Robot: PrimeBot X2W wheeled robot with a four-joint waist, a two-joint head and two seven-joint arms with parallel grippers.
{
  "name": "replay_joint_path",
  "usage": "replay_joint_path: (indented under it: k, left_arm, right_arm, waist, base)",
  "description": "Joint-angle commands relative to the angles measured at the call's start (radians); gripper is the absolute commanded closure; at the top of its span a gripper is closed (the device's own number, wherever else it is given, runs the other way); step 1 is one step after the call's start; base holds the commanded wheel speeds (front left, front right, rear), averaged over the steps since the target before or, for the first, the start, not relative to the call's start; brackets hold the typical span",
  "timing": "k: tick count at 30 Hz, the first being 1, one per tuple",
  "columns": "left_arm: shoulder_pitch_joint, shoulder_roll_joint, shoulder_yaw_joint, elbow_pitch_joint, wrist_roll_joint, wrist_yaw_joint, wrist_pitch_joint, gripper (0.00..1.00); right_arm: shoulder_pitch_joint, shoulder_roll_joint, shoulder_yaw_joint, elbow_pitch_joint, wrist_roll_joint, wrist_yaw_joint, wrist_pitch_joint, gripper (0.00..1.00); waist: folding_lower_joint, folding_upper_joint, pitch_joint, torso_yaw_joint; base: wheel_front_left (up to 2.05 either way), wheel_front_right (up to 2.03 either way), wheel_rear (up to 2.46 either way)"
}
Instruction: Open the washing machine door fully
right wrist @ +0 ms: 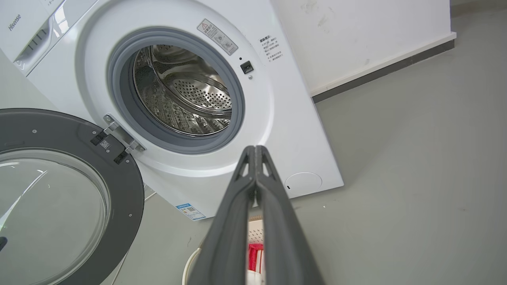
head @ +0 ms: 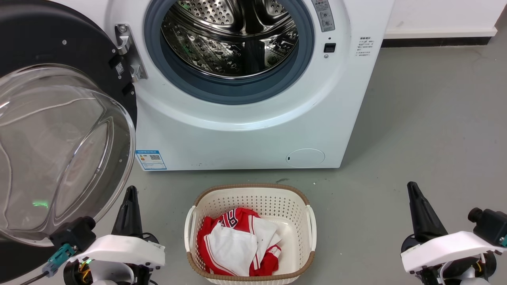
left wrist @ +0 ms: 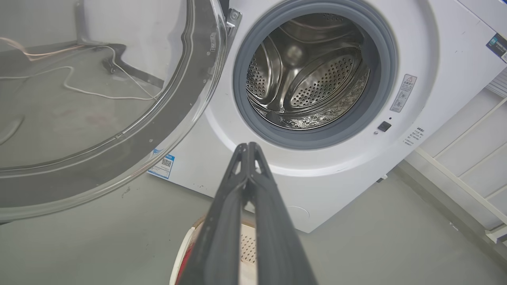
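The left gripper (head: 131,194), fingers pinched together on nothing, rests clear of the door (head: 75,43) just to its left — swung wide off the drum (head: 229,39) ahead — likely because the opening is done.

1. Brand mark (right wrist: 14,22): "Hisense", grey letters on the top-left panel of the washing machine (right wrist: 293,130). It is the only legible word.
2. Warning sticker (right wrist: 217,36): grey strip on the white front ring, upper right of the drum opening. It has a red triangle sign at one end; the print is too small to read.
3. Print block (head: 365,46): several short dark lines on the front, right of the opening. Illegible.
4. Blue label (head: 151,159): low left on the front, with a QR code. The text is unreadable.
5. QR sticker (head: 119,68): small and white, on the black rim of the washing machine door (head: 59,43), near the hinge.
6. Red garment (head: 237,221) in the laundry basket (head: 253,189): white figure partly folded under, not readable.
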Motion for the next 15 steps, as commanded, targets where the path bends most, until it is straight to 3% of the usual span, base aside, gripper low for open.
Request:
replay_joint_path:
  k: [1, 15]
  left_arm:
    - [-0.029, -0.001, 0.009, -0.009, -0.030, -0.005, 0.007, 1.00]
    - [-0.036, -0.012, 0.033, 0.015, -0.238, -0.037, 0.059, 1.00]
  right_arm:
    - [-0.029, -0.009, -0.002, -0.008, 0.034, 0.000, 0.002, 1.00]
    - [-0.044, -0.014, -0.010, 0.024, 0.258, 0.000, 0.027, 1.00]
  waist:
    - [0.0000, -0.0001, 0.000, 0.000]
    - [0.0000, -0.0001, -0.005, 0.003]
  base:
    - [0.00, 0.00, 0.00]
    - [0.00, 0.00, 0.00]
